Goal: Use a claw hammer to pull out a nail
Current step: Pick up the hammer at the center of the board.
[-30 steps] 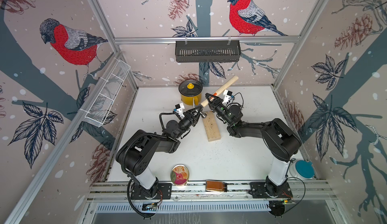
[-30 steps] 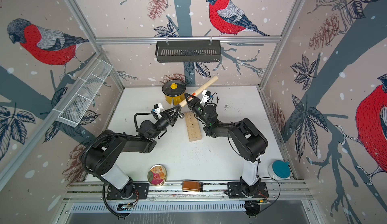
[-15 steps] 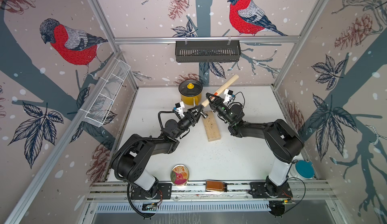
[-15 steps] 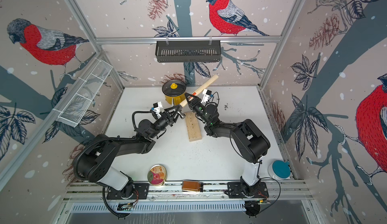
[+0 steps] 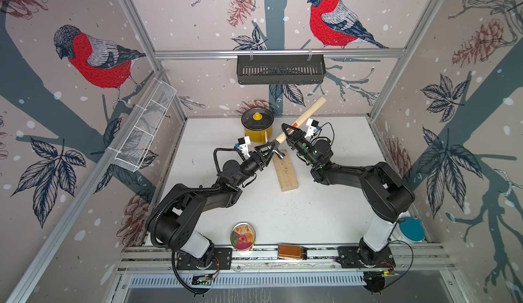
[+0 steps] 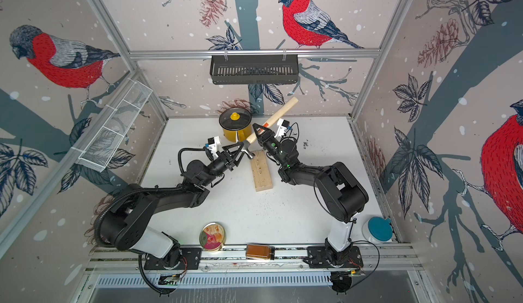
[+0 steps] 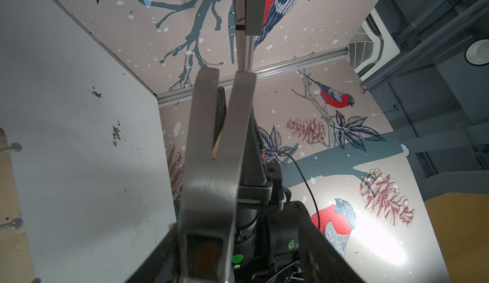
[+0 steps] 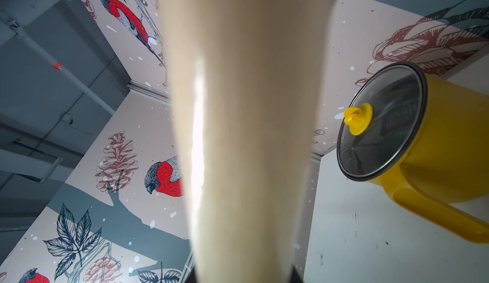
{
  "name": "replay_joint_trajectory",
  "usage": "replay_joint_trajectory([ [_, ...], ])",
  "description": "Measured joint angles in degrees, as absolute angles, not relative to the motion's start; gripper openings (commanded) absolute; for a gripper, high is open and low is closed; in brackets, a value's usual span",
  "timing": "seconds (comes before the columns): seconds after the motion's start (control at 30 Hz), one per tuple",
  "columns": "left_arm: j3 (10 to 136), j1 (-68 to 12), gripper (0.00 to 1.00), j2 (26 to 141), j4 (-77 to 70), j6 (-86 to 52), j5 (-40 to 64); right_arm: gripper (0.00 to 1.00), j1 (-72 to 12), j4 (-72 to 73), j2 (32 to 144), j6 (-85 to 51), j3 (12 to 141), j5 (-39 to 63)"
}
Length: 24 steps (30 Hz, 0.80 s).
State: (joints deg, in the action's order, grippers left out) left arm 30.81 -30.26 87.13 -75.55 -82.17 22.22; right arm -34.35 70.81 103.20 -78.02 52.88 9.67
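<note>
In both top views the claw hammer [image 5: 309, 112] slants from upper right of centre down to the upper end of a wooden block [image 5: 286, 174] lying on the tabletop [image 5: 311, 216]. Whether its head touches the block I cannot tell. The right tool [image 5: 287, 130] is clamped tight on the handle, beside the orange label. The left tool [image 5: 271, 150] sits at the head with its jaws spread, gripping nothing.

In the left wrist view the grey forked claw fills the middle, empty. One of the tool's fingers [image 7: 316, 247] stands clear of the steel. Two nails [image 7: 14, 146] rise from the block at the left edge, apart from the claw.

In the right wrist view the pale handle fills the centre, with a yellow pot [image 8: 436, 141] at the right.

The risks, as I judge them:
- One clamp, partway up the handle, carries a heavy head, so the hammer may twist or sag in those jaws.
- The claw faces away from the nails and needs turning.
- Nothing pins the block, so levering may lift or skid it.
- The handle could knock the nearby pot.
</note>
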Motion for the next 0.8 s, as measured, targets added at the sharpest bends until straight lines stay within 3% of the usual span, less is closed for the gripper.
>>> replay_joint_trajectory([
  [0.8, 34.83, -25.43, 0.68, 75.46, -47.16, -67.22, 23.83, 0.00, -31.09, 63.33, 96.20, -72.10, 53.47, 10.00],
])
